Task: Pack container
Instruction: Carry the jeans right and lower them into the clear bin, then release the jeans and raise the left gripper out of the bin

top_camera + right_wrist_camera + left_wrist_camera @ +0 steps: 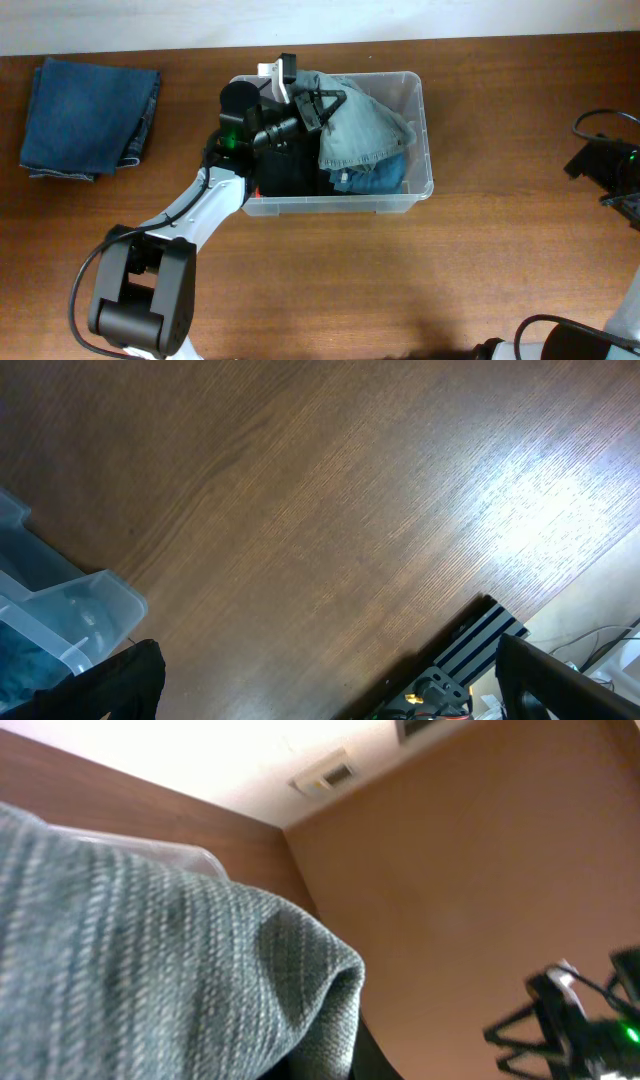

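The clear plastic container (pixel 425 120) stands at the table's centre and holds clothes. My left gripper (pixel 322 103) is held high above it and is shut on a light grey-green denim garment (pixel 365 130) that hangs from it above the pile. In the left wrist view the same garment (pixel 150 980) fills the lower left and hides the jaws, with the container's rim (pixel 170 850) behind it. My right gripper (pixel 600 165) is open and empty at the table's right edge, far from the container. Its wrist view (pixel 330 680) shows a container corner (pixel 80 610).
A folded blue denim piece (pixel 90 118) lies on the table at the far left. Inside the container are a black garment (pixel 290 165) and a blue denim one (pixel 375 178). Cables run along the right edge (pixel 600 118).
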Tool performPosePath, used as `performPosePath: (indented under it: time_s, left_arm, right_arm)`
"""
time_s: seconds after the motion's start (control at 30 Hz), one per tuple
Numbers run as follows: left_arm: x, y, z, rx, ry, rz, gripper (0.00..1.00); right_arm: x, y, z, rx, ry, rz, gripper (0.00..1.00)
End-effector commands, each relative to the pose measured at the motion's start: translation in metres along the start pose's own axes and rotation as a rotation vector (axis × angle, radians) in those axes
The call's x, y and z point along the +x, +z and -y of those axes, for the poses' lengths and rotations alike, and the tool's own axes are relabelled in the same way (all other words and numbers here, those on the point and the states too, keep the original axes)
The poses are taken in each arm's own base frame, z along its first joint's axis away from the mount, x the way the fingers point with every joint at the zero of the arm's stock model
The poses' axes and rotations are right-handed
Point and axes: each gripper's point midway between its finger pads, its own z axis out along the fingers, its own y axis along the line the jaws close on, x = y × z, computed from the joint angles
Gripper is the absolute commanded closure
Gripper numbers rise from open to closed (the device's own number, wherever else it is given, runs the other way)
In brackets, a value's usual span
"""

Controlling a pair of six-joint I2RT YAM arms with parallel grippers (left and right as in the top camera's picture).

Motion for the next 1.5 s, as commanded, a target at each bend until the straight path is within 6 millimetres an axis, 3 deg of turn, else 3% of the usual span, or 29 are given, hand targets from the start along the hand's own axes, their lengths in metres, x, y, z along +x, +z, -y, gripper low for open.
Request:
performPosePath:
  time_s: [0.0,0.3,0.47,0.63,0.8,0.93,1.0,1.1,1.13,1.37,1.47]
  left_arm:
    - [0.015,0.001,0.035,0.139,0.084,-0.113,0.99]
    - [0.046,-0.014,0.067,0.319,0.122,-0.331,0.99]
    - [0.058,-0.02,0.071,0.366,0.145,-0.395,0.98]
    - [0.054,-0.022,0.059,0.348,0.127,-0.389,0.96]
    - [0.044,-0.025,0.028,0.304,0.082,-0.366,0.95]
    - [0.038,-0.029,0.01,0.282,0.059,-0.352,0.75]
    - [0.033,-0.032,0.001,0.27,0.05,-0.34,0.45]
    - [0.027,-0.038,-0.005,0.262,0.043,-0.33,0.28]
    - [0.025,-0.042,-0.006,0.265,0.043,-0.331,0.03]
    - [0.011,-0.064,-0.002,0.305,0.045,-0.361,0.01]
    - [-0.013,-0.076,0.013,0.336,0.09,-0.368,0.01]
  right_arm:
    - [0.0,-0.001,0.002,0.001,0.01,0.006,0.01]
    - [0.0,-0.001,0.001,0.0,0.01,0.006,0.02]
    - [0.0,-0.001,0.002,0.001,0.01,0.006,0.01]
    - [0.0,-0.001,0.001,0.0,0.01,0.006,0.02]
    - [-0.001,-0.001,0.002,0.001,0.01,0.006,0.02]
    - [0.0,-0.001,0.002,0.001,0.01,0.006,0.02]
    - [0.0,-0.001,0.001,0.0,0.01,0.006,0.02]
    - [0.0,-0.001,0.002,0.001,0.01,0.006,0.02]
    - [0.0,-0.001,0.001,0.0,0.01,0.006,0.02]
    - [0.0,-0.001,0.001,0.0,0.01,0.006,0.02]
    - [0.0,-0.001,0.001,0.0,0.01,0.006,0.02]
